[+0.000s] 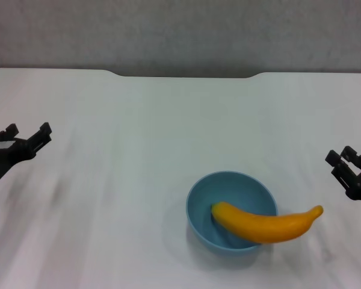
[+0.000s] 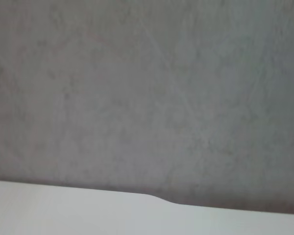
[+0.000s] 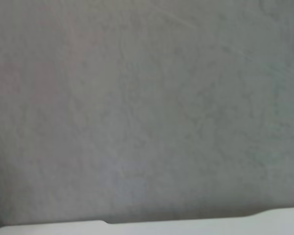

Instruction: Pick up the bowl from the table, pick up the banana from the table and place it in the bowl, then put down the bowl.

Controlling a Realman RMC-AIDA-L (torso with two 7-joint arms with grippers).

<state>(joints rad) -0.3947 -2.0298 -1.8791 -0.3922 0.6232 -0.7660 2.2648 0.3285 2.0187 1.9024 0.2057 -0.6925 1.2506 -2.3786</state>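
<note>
The light-blue bowl (image 1: 231,211) stands on the white table (image 1: 138,132), right of centre and near the front. The yellow-orange banana (image 1: 266,223) lies in it, one end inside and its tip sticking out over the rim to the right. My left gripper (image 1: 27,136) is open and empty at the far left, well away from the bowl. My right gripper (image 1: 343,159) is open and empty at the far right edge, apart from the banana's tip. Neither wrist view shows the bowl or the banana.
The table's far edge has a shallow notch (image 1: 186,74) with a grey wall behind it. The left wrist view shows that wall and the table edge (image 2: 88,210). The right wrist view shows the wall and a strip of table (image 3: 186,226).
</note>
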